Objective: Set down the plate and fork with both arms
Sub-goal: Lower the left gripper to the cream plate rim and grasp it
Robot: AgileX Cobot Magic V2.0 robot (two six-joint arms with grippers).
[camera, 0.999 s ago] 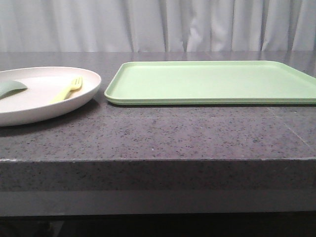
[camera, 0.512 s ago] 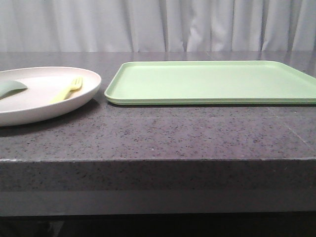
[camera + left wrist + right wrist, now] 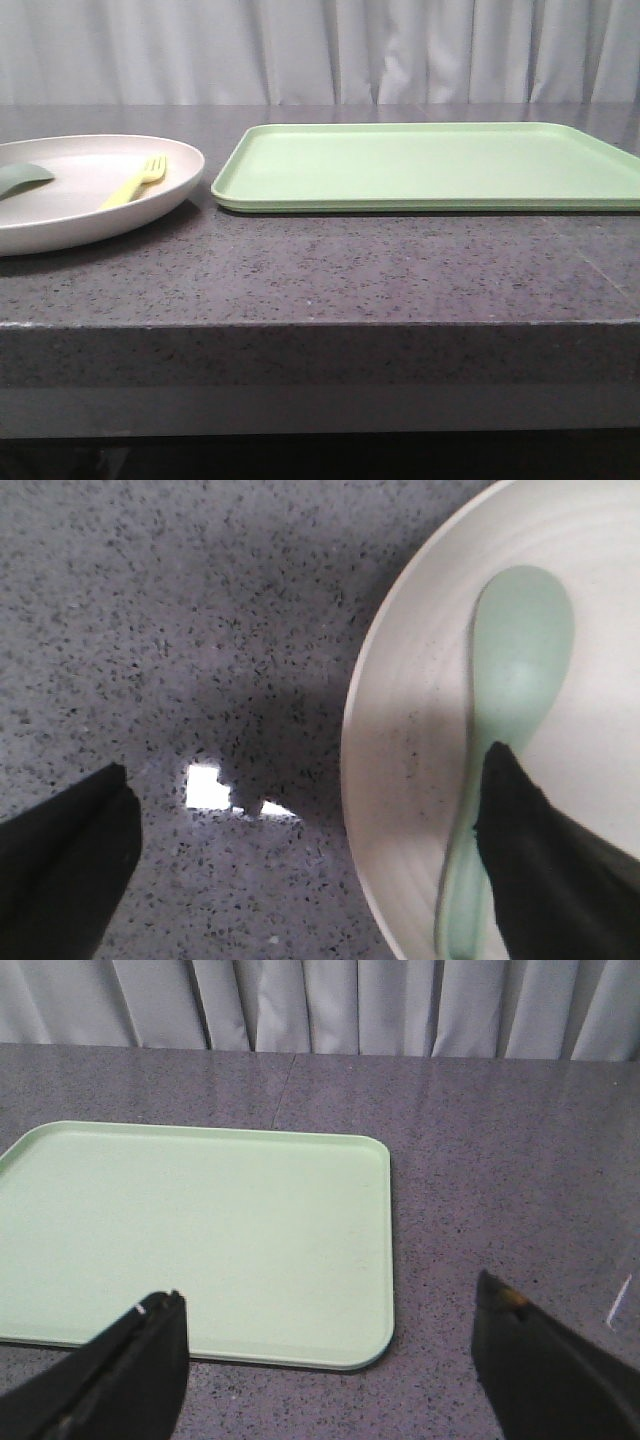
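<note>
The pale pinkish-white plate (image 3: 60, 215) sits on the dark speckled counter at the left of the front view. The small pale-yellow fork (image 3: 135, 182) lies on it near its right rim. A grey-green spoon (image 3: 22, 177) lies on the plate's left part. My left gripper (image 3: 305, 810) is open above the plate's rim (image 3: 385, 740), one finger over the counter, the other over the spoon (image 3: 520, 650). My right gripper (image 3: 330, 1335) is open and empty above the near right corner of the light-green tray (image 3: 190, 1230). Neither gripper shows in the front view.
The rectangular light-green tray (image 3: 430, 165) lies to the right of the plate, with a narrow gap between them. The counter's front edge (image 3: 320, 325) runs across the front view. A grey curtain hangs behind the counter.
</note>
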